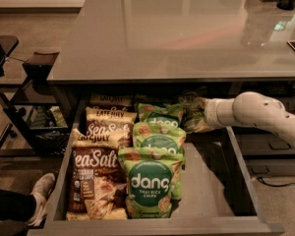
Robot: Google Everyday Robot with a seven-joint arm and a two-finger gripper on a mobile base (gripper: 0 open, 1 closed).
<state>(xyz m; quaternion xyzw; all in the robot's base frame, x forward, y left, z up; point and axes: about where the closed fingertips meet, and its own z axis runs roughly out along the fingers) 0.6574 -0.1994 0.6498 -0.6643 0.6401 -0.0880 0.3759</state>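
An open drawer (pixel 238 178) under the grey counter holds rows of chip bags. On the left stand brown Sea Salt bags (pixel 94 178), in the middle green Dang bags (pixel 152 183). My white arm (pixel 258 113) reaches in from the right. My gripper (pixel 196 113) is at the drawer's back right, under the counter edge, against a green bag (pixel 189 122) lying tilted there. The shadow and that bag hide most of the gripper.
The glossy counter top (pixel 177 31) overhangs the back of the drawer. A black cart (pixel 37 107) stands on the left. A person's foot in a white shoe (pixel 39 198) rests at the lower left. The drawer's right half shows bare floor (pixel 209 181).
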